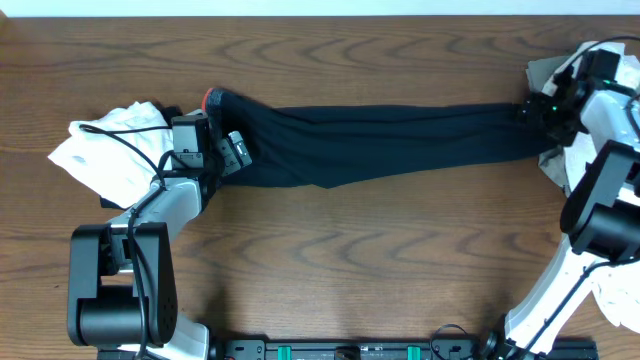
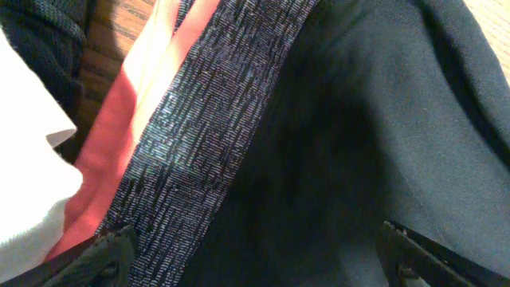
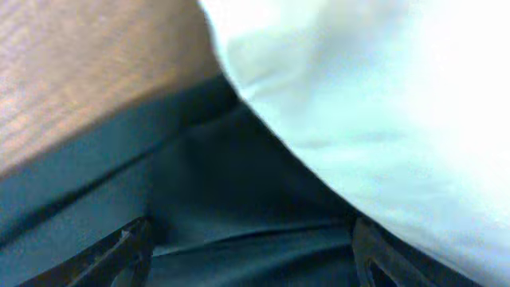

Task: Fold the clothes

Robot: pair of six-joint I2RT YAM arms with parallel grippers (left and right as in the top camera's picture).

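The long black pants [image 1: 390,135] lie stretched across the table, with the red-and-grey waistband [image 1: 211,98] at the left and the leg ends at the right. My left gripper [image 1: 232,152] is at the waist end. In the left wrist view it [image 2: 259,257] is open wide, low over the grey waistband [image 2: 199,143] and black cloth [image 2: 358,119], holding nothing. My right gripper [image 1: 530,110] is at the leg end. In the right wrist view it [image 3: 251,257] is open over the black cloth [image 3: 231,199], beside a white garment [image 3: 382,104].
A white top [image 1: 105,155] lies crumpled at the left, beside the left arm. More light garments lie around the right arm, at the far right [image 1: 552,72] and near the front right edge [image 1: 615,295]. Bare wooden table [image 1: 350,240] lies in front of the pants.
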